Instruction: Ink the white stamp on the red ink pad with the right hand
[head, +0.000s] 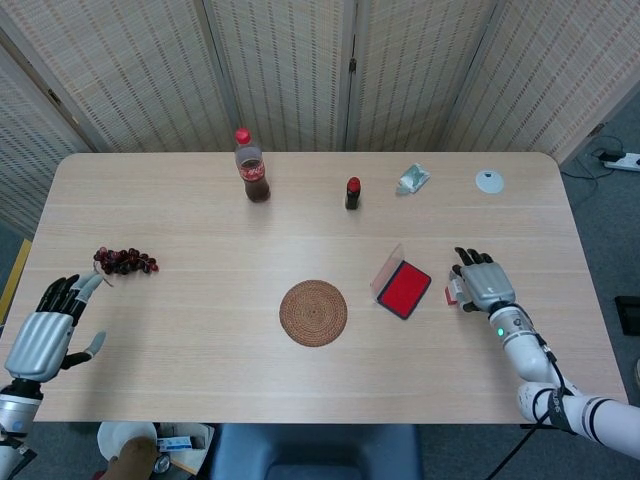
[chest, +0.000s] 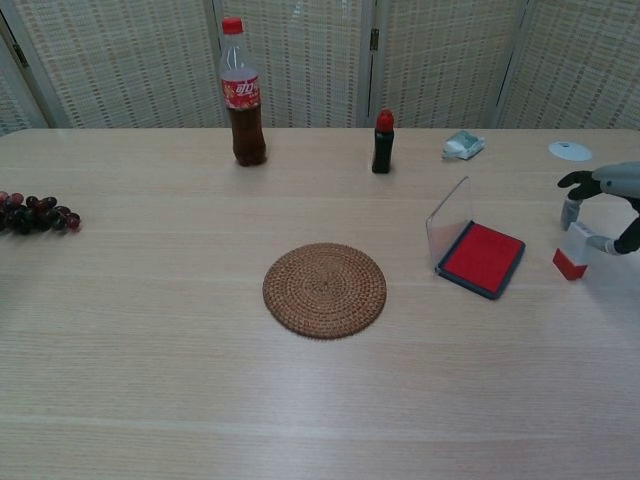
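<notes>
Table (head: 200, 330) of pale wood-grain laminate, rounded corners, bearing in falling order of size: round woven coaster (head: 313, 313) near centre, cola bottle (head: 251, 166) with red cap at the far edge, red ink pad (head: 404, 288) in a dark rectangular tray with its clear lid (chest: 449, 219) standing open, bunch of dark grapes (head: 125, 261) at left, small black bottle (head: 352, 193) with red cap. White stamp (chest: 573, 251) (boxy, red base, resting tilted on the table) lies just right of the pad under the right hand (head: 483, 284), whose fingers (chest: 574, 203) curve round it; whether they grip it cannot be told. Left hand (head: 47, 327) at the near-left edge, fingers apart, holding nothing.
</notes>
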